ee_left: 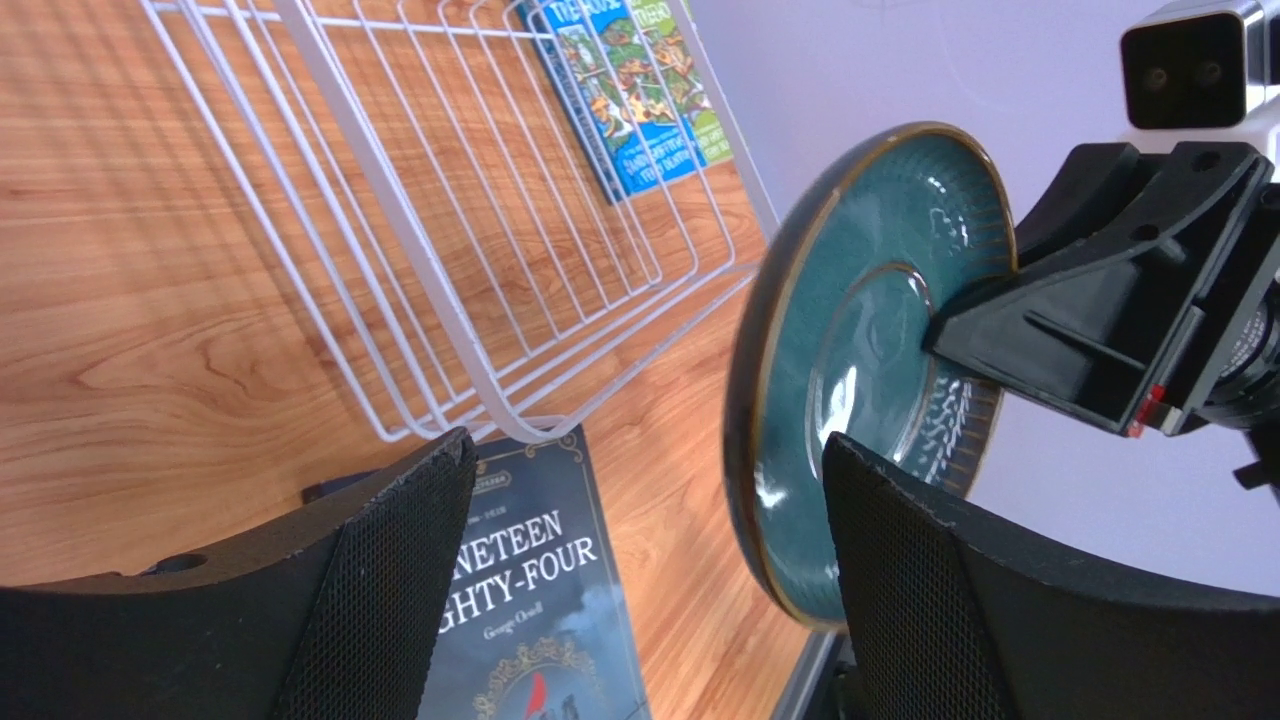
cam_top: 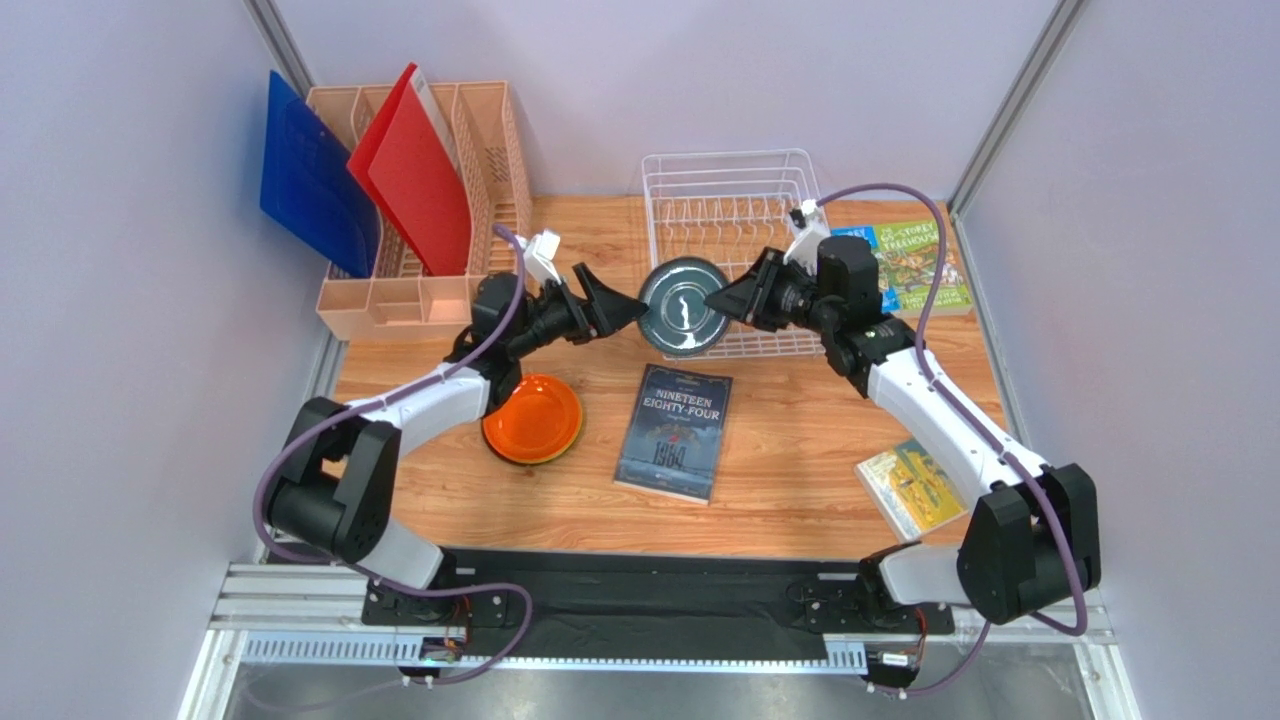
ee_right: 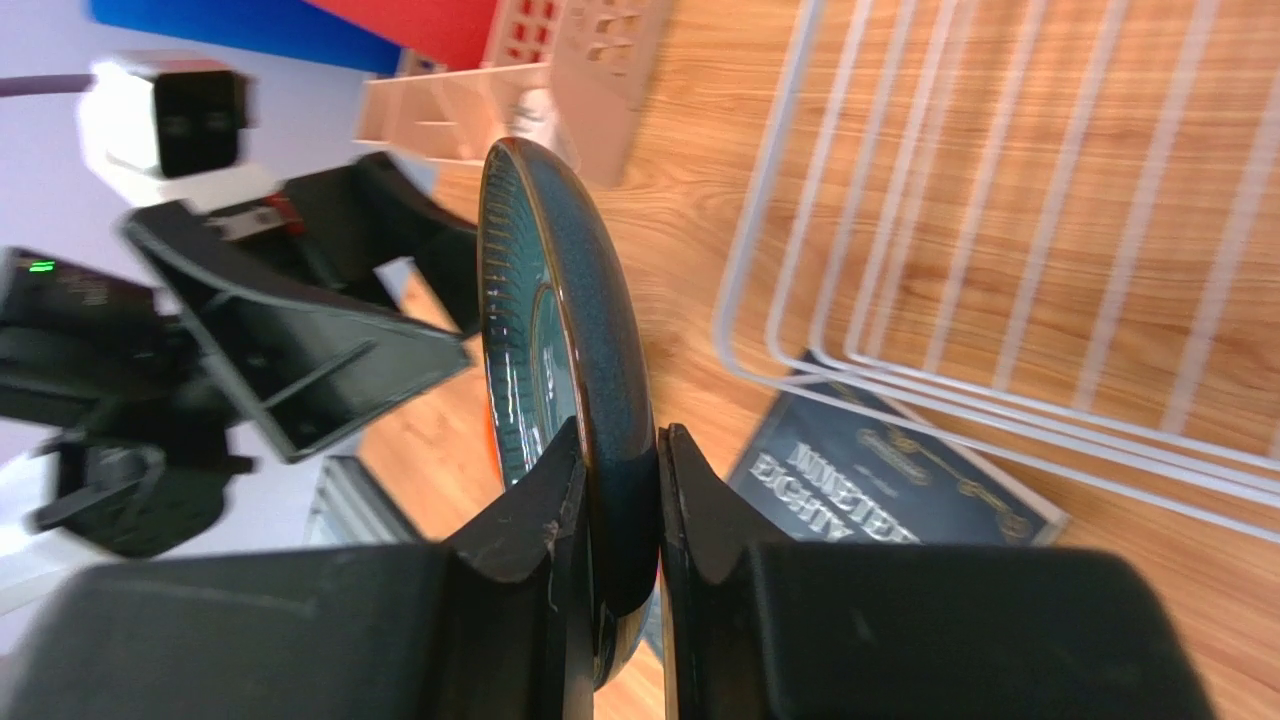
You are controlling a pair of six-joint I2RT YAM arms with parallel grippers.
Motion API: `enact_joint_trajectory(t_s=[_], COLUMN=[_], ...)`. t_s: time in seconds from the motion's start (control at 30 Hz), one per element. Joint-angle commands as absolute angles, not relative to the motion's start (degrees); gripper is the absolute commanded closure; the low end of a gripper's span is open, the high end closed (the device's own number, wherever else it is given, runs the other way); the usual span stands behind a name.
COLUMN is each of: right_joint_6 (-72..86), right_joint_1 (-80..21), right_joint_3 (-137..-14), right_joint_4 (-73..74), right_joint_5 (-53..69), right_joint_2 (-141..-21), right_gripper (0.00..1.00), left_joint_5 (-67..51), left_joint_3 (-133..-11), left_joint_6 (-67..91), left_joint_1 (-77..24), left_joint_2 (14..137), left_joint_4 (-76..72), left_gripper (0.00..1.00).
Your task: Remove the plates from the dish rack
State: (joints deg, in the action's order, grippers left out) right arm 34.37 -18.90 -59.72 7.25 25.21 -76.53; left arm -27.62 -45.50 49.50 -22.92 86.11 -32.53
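the right jaws, at the end of the right arm (cam_top: pixel 932 405), are pinched narrow on the rim of the dark teal plate (cam_top: pixel 679 305). they hold it roughly flat in the air above the desk (cam_top: pixel 812 435), just in front of the white wire dish rack (cam_top: pixel 727 156). in the right wrist view the plate (ee_right: pixel 559 300) is seen nearly edge-on between the two pads, which press on its lower rim from both sides.

the left jaws, on the left arm (cam_top: pixel 436 398), stand wide and face the same plate from the other side. in the left wrist view the plate (ee_left: pixel 857 360) hangs between the two spread fingers, close to the right-hand one; i cannot tell whether it touches.

an orange plate (cam_top: pixel 534 417) lies flat on the desk under the left arm, just left of the "nineteen eighty-four" book (cam_top: pixel 673 432). i cannot tell whether other plates lie beneath it.

a green and blue book (cam_top: pixel 909 267) lies right of the rack, and a yellow book (cam_top: pixel 912 488) lies near the right arm's base. a pink slotted organiser (cam_top: pixel 436 225) at the back left holds a red board (cam_top: pixel 413 173) and a blue board (cam_top: pixel 313 173).
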Motion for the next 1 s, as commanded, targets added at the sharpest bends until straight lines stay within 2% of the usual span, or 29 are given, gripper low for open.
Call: enact_joint_trajectory(t_s=[0.0,0.1,0.13,0.23,0.27,0.33,0.37,0.43,0.47,0.57,0.63,0.67,0.7,0.8,0.87,0.97], right_joint_6=[44.73,46.83,47.54,50.36,50.8,52.11,52.64,52.82,52.65,52.12,50.64,49.41,48.18,42.12,37.63,34.9], right_joint_1=[-19.86,-21.18,-21.79,-22.58,-22.76,-23.2,-23.29,-23.47,-23.55,-23.47,-23.38,-23.47,-23.38,-23.12,-22.85,-21.98], right_joint_3=[-57.92,-57.22,-56.69,-55.02,-55.02,-54.67,-54.49,-54.32,-54.4,-55.11,-56.07,-56.68,-57.3,-58.71,-59.67,-59.68], right_joint_4=[-8.78,-11.15,-12.47,-17.31,-17.75,-19.77,-20.65,-21.62,-21.71,-21.27,-19.52,-15.94,-13.47,-4.24,2.68,5.26], right_joint_5=[32.6,34.01,34.36,36.29,36.82,38.31,38.67,39.11,39.29,39.55,39.38,38.33,37.02,29.55,22.96,20.57], right_joint_2=[-74.62,-76.02,-76.37,-77.87,-78.57,-80.14,-80.5,-81.47,-81.74,-82.79,-83.23,-83.32,-83.15,-81.13,-79.03,-77.35], right_gripper=[1.0,1.0,1.0,1.0,1.0,1.0,1.0,1.0,1.0,1.0,0.81,0.75,0.66,0.49,0.45,0.43], left_joint_5=[-29.79,-30.32,-30.84,-31.72,-31.73,-32.69,-33.22,-33.84,-33.92,-33.31,-30.25,-28.93,-26.39,-19.9,-15.32,-6.88], left_joint_3=[-43.25,-42.8,-42.8,-42.45,-42.36,-41.84,-41.84,-41.22,-40.7,-37.46,-35.52,-33.68,-32.79,-29.98,-28.13,-26.2], left_joint_6=[53.78,56.16,56.77,59.58,60.63,61.52,61.96,63.45,63.89,63.46,61.88,61.09,58.82,53.55,50.99,46.42], left_joint_1=[-23.38,-23.47,-23.47,-23.64,-23.73,-23.91,-23.91,-23.99,-23.99,-23.99,-23.91,-23.91,-23.91,-23.91,-23.91,-23.91], left_joint_2=[88.24,89.91,90.87,92.63,92.98,94.12,94.65,95.53,95.62,94.75,92.73,91.59,89.23,82.37,76.07,67.19], left_joint_4=[-43.67,-48.68,-49.91,-55.18,-57.2,-59.4,-61.33,-62.92,-63.8,-64.42,-62.25,-60.83,-59.25,-50.48,-41.34,-30.35], left_gripper=[0.1,0.11,0.15,0.36,0.49,0.59,0.72,0.88,1.0,1.0,1.0,1.0,1.0,1.0,1.0,1.0])
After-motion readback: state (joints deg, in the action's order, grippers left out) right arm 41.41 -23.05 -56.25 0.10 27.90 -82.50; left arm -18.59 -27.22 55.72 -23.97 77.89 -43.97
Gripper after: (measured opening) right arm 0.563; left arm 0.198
